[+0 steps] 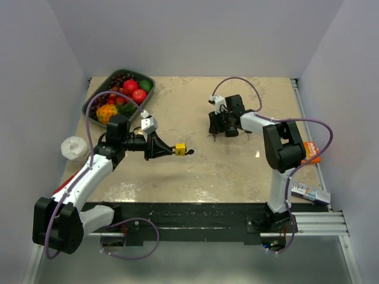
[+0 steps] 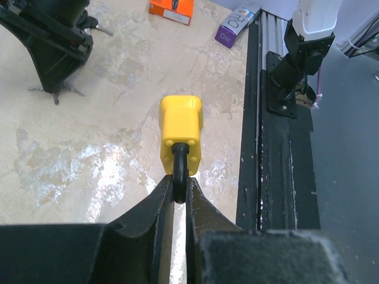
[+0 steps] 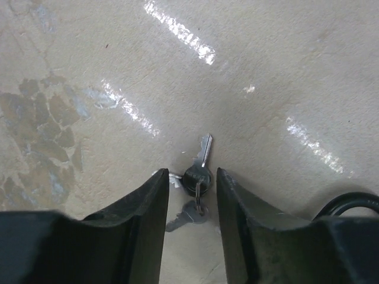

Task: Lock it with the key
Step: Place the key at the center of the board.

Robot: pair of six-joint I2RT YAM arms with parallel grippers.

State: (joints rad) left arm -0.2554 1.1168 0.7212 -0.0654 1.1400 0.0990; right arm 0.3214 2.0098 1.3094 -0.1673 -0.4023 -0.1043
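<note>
Black rail [image 2: 278, 165] is running along the near edge of the table [image 1: 201, 177], and a purple box [image 2: 237, 23] and an orange box [image 2: 172, 9] are sitting close to the right-hand edge. A little further in, on the left side, the left gripper [image 2: 179, 195] is pinching the black shackle of the yellow padlock [image 2: 180, 130]. Its fingers are almost fully together, and it is holding the padlock off the tabletop with the body pointing toward the middle. Bare beige surface is lying open between the padlock and the right arm. Beyond that, centre-right, the right gripper [image 3: 190, 177] is pointing down with its fingers parted a modest way. The black-headed key [image 3: 200, 168] is lying flat on the table in the gap, gripped by neither finger, and a second key [image 3: 186, 216] is trailing behind it. In the far left corner a tray of fruit [image 1: 87, 106] is sitting against the table's edge.
</note>
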